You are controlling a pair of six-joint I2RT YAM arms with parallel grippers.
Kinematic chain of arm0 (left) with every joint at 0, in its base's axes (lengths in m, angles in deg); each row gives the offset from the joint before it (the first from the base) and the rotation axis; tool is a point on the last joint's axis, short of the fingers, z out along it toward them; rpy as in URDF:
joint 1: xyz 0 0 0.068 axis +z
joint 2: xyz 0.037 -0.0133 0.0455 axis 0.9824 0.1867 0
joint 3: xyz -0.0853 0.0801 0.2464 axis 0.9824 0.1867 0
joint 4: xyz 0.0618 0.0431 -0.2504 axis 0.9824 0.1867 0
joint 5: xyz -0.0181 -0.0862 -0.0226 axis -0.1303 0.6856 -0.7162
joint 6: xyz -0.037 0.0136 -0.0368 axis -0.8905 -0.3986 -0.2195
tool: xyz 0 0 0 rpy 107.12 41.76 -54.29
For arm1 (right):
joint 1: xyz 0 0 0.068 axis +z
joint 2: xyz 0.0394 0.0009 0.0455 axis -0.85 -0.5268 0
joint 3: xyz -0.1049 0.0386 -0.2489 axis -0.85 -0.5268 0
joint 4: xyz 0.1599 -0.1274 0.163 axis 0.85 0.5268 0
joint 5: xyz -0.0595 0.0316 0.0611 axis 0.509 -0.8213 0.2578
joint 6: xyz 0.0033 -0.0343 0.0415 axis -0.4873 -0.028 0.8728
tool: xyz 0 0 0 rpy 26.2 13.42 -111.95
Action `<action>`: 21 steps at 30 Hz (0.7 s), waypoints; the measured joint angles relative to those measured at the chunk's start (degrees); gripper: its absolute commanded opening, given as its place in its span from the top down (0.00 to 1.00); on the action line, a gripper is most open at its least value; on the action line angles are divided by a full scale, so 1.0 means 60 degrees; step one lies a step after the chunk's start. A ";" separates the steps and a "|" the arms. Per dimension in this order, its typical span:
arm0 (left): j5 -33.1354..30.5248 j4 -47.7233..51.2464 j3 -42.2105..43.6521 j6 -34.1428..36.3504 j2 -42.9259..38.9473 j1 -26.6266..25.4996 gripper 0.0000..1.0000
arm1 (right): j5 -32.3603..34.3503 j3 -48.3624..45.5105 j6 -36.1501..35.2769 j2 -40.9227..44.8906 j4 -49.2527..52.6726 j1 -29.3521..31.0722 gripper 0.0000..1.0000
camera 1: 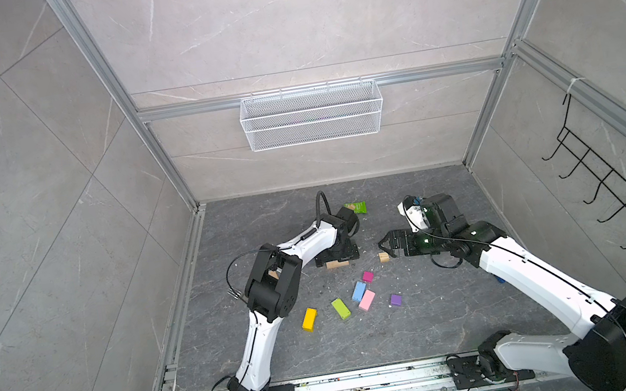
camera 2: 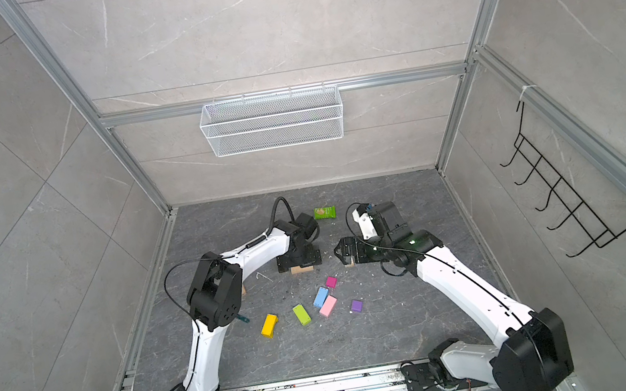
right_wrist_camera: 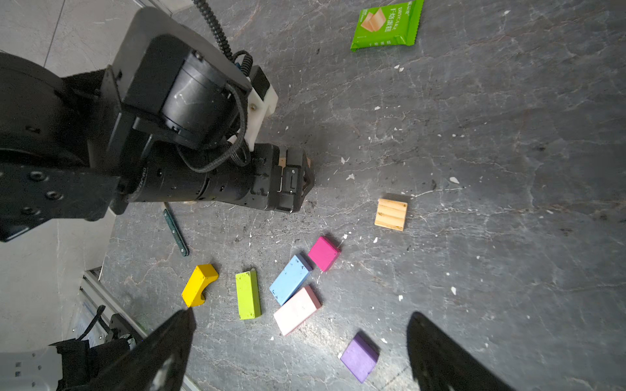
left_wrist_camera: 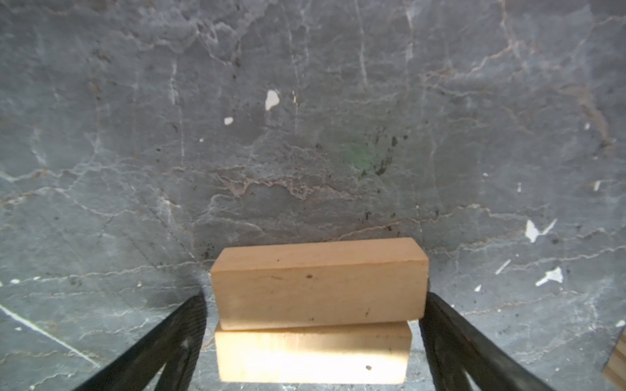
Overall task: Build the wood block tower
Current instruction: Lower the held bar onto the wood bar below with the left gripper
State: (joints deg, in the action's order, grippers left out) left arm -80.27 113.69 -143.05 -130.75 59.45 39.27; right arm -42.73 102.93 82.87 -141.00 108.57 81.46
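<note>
Two tan bars [left_wrist_camera: 318, 287] stand stacked far-centre between the released left jaws, the right jaws gape empty, and the tan cube [right_wrist_camera: 390, 214] and six coloured blocks [right_wrist_camera: 291, 279] lie loose on the tabletop [right_wrist_camera: 508, 237].

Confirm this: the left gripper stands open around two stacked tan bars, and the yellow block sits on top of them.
One thing is wrong. The yellow block is not on the tan bars; the right wrist view shows it lying on the table beside the lime block. The left gripper does stand open around the two stacked bars.
</note>
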 measured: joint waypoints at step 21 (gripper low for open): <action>-0.0040 -0.0011 -0.0087 0.0040 0.0051 0.0109 0.19 | 0.0000 0.0000 -0.0033 0.0000 0.0015 0.0000 0.01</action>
State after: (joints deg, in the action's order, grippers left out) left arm -80.51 113.62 -143.58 -130.51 59.76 39.93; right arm -42.73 102.93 82.68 -141.00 108.66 81.46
